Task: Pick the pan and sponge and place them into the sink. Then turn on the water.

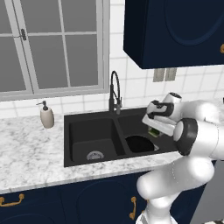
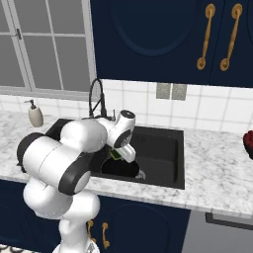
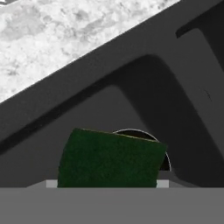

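your tool holds the sponge between half-open jaws, over the right basin of the sink, where the pan already lies. i judge the sponge drop is next: lower, release, then reach the faucet.

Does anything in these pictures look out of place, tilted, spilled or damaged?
Nothing stands out. The round black frying pan lies flat in the black double-basin sink, and the small green sponge hangs over it.
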You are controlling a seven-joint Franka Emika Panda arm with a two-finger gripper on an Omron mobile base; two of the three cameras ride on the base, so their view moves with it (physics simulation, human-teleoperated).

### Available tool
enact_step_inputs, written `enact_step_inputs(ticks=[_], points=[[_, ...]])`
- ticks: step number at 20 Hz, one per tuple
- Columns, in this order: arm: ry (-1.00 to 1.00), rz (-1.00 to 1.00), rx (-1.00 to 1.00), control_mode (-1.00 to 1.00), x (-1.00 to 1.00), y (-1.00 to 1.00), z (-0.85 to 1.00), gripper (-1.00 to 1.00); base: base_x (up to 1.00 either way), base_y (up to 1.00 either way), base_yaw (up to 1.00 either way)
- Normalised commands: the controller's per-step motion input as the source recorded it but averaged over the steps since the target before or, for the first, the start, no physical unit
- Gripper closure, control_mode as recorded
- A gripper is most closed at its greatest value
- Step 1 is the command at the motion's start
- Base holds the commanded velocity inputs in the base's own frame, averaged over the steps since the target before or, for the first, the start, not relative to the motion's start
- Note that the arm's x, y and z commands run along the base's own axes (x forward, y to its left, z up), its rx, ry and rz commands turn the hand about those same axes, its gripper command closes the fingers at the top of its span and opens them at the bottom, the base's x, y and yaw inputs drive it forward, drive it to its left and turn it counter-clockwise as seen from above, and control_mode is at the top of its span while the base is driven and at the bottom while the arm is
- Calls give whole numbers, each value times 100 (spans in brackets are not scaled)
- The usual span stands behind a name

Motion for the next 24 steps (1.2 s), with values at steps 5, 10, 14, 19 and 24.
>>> enact_step_inputs(ticks=[5, 10, 14, 19, 24], points=[[9, 5, 0, -100, 34, 6, -50, 100, 0, 0, 0], [2, 5, 3, -100, 29, -3, -55, 100, 0, 0, 0], [0, 6, 8, -100, 26, -18, -52, 100, 0, 0, 0], [0, 8, 10, -100, 25, -17, -44, 100, 0, 0, 0], [0, 12, 6, -100, 43, 0, -46, 100, 0, 0, 0]])
